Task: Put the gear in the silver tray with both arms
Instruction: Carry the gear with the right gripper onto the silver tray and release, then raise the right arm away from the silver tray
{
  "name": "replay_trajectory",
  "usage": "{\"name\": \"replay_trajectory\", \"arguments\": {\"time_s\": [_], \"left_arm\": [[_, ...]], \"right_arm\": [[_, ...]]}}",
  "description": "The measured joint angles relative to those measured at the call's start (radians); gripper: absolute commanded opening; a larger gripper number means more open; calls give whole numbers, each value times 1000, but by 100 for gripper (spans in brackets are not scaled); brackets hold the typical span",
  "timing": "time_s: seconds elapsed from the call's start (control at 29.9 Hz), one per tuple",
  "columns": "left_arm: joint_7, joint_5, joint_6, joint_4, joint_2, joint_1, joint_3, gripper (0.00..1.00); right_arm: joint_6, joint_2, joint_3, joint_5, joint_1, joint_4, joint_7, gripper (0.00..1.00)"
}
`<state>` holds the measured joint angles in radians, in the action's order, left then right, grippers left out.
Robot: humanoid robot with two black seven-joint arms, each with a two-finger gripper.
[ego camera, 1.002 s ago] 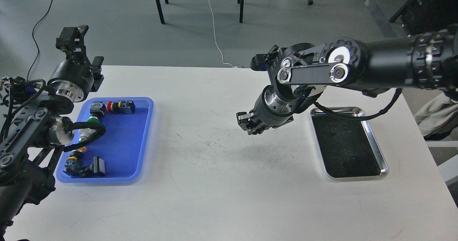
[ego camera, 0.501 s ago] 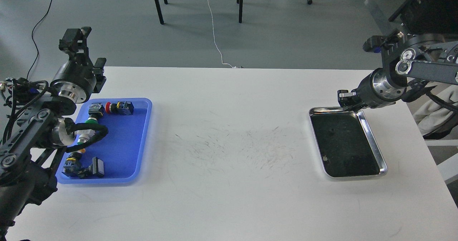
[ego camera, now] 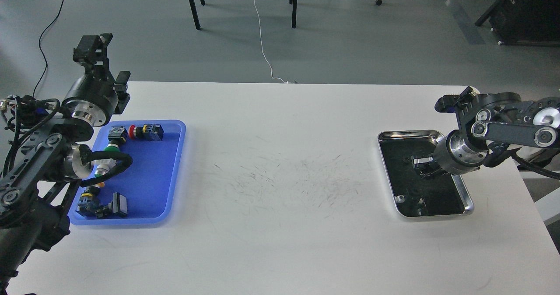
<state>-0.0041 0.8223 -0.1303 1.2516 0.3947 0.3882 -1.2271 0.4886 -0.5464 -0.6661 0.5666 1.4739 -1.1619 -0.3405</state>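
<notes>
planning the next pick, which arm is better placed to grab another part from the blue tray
Left. The left gripper is raised just beyond the blue tray's far corner, with the parts lying in that tray. The right gripper is far across the table, over the silver tray.

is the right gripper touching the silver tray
Cannot tell. In the head view the right gripper is over the silver tray, dark against its dark bottom, so neither contact nor gap shows.
</notes>
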Motion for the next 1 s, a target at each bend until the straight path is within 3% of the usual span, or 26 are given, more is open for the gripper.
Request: {"name": "replay_trajectory", "arguments": {"time_s": [0.2,0.37,0.63,0.8,1.0], "left_arm": [[0,0,0,0,-1,0,0,98],[0,0,0,0,-2,0,1,98],[0,0,0,0,-2,0,2,98],[0,1,0,0,-2,0,2,98],[0,1,0,-1,-2,3,3,98]], "right_arm": [[0,0,25,4,-27,3,1,2],[0,2,26,16,-44,4,0,9],[0,17,29,32,-71,32,0,36],[0,20,48,31,-68,36,1,66],[0,9,82,24,-63,34,0,85]]}}
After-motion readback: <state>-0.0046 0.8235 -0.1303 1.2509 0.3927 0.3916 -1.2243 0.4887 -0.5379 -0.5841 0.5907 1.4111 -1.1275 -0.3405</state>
